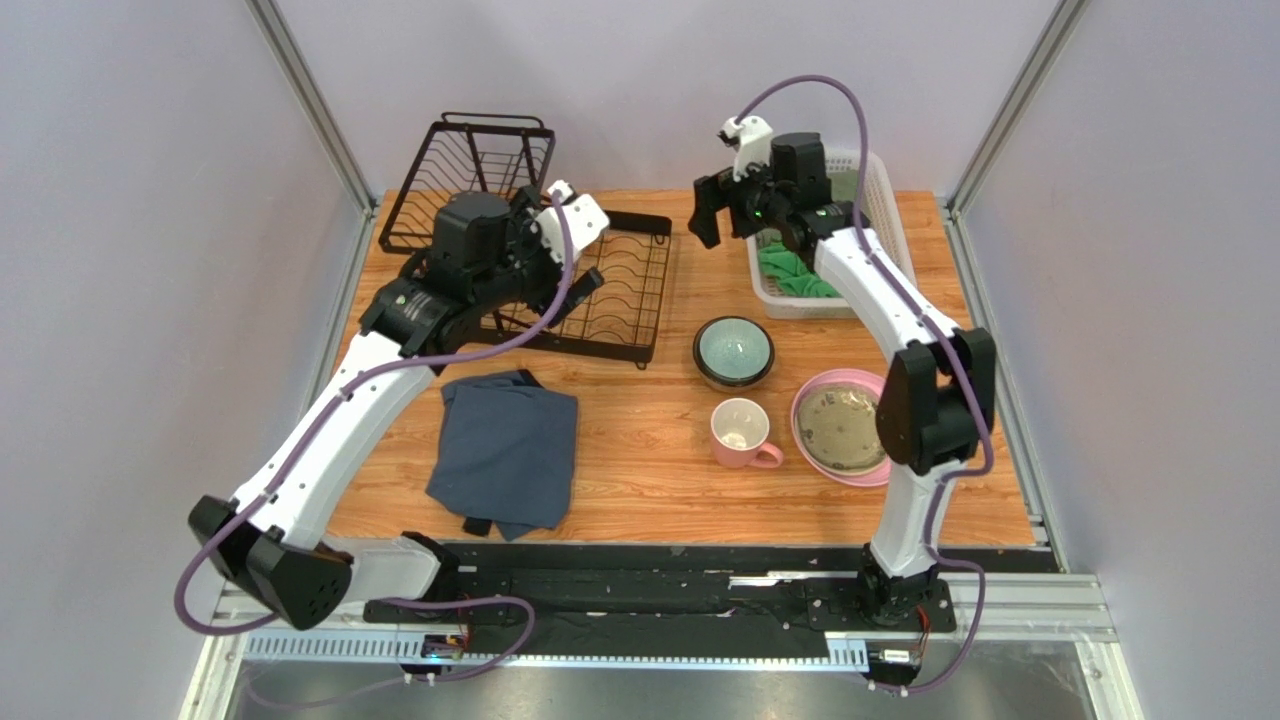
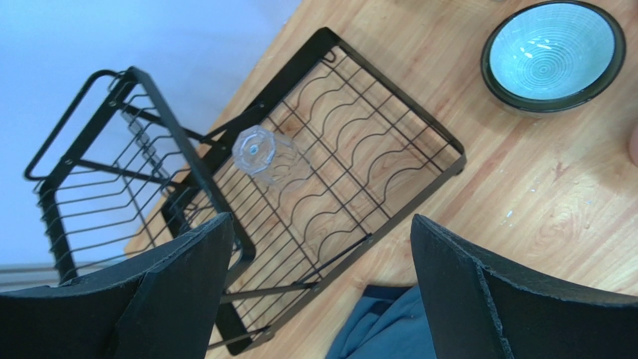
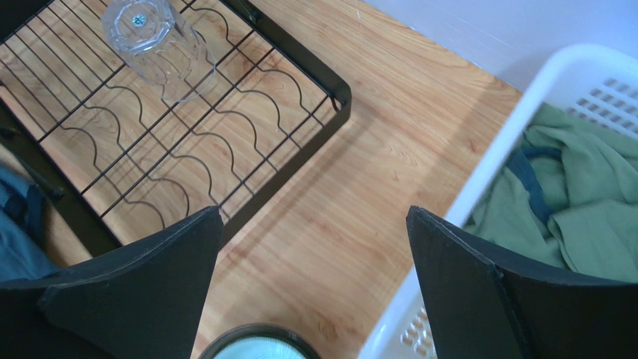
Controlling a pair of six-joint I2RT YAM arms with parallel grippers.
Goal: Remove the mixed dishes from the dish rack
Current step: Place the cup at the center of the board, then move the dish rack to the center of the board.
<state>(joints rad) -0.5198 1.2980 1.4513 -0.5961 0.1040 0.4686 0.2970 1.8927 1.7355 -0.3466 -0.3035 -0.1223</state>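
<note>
The black wire dish rack [image 1: 624,300] stands at the back left of the table. A clear glass [image 2: 258,153] sits upside down on its lower tray [image 2: 389,90], and the right wrist view also shows the glass [image 3: 153,37]. My left gripper [image 1: 559,282] hovers open above the rack's near edge, holding nothing. My right gripper [image 1: 724,218] hangs open and empty between the rack and the basket. On the table sit the dark bowl with teal inside [image 1: 733,350], the pink mug [image 1: 741,432], and the cream plate [image 1: 839,417] on the pink plate [image 1: 801,413].
A folded blue-grey cloth [image 1: 504,450] lies on the table in front of the rack. The white plastic basket [image 1: 879,195] with green cloths [image 3: 584,194] stands at the back right. The rack's raised upper shelf [image 1: 466,173] looks bare. Metal posts frame the table.
</note>
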